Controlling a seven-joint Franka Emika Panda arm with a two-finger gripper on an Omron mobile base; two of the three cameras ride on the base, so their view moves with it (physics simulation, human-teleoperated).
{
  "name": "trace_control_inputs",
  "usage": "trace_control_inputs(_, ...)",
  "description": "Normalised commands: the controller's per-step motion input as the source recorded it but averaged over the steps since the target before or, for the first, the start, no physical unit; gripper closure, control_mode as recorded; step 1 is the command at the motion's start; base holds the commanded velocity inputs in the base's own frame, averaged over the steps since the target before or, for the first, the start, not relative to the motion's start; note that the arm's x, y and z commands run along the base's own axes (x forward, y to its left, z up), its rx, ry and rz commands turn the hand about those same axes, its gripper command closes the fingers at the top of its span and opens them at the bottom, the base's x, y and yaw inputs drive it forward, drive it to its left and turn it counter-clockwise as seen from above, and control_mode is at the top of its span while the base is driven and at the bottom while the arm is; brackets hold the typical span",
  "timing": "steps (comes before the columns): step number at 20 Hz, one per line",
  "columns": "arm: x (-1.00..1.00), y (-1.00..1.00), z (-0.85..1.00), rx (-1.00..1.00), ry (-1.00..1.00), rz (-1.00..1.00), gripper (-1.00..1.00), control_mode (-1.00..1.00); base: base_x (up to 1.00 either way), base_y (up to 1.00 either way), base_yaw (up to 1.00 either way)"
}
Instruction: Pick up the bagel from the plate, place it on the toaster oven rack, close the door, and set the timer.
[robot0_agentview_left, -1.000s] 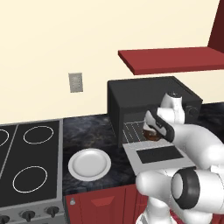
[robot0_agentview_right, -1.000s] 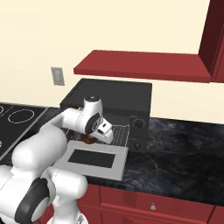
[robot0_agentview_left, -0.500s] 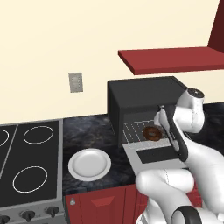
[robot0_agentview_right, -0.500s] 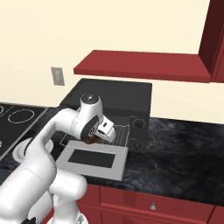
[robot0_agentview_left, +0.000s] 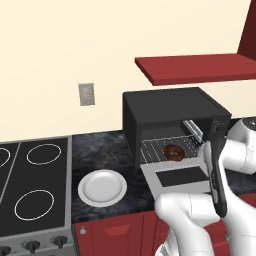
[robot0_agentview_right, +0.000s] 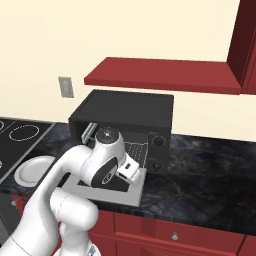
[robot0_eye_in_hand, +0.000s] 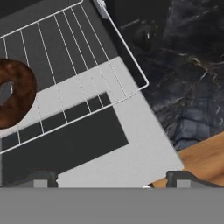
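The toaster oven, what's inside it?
A brown bagel lies on the wire rack inside the black toaster oven. The door hangs open. The arm hides the right part of the inside.

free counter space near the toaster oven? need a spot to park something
Bare dark counter right of the toaster oven, out to the wall. A smaller strip lies between stove and oven, behind the plate. In front of the oven it's crowded: open door, arm above it.
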Motion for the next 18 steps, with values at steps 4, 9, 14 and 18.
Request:
trace_control_inputs(4, 0.08, -0.32, -0.06, 0.02, 0.21, 0.00, -1.00, -1.00, 0.00, 0.00, 0.00)
trace_control_inputs(9, 0.18, -0.27, -0.32, 0.03, 0.20, 0.00, -1.00, -1.00, 0.00, 0.00, 0.00)
trace_control_inputs(14, 0.01, -0.17, -0.45, 0.02, 0.15, 0.00, -1.00, -1.00, 0.00, 0.00, 0.00)
trace_control_inputs(18, 0.13, -0.03, -0.23, 0.05, 0.08, 0.00, -1.00, -1.00, 0.00, 0.00, 0.00)
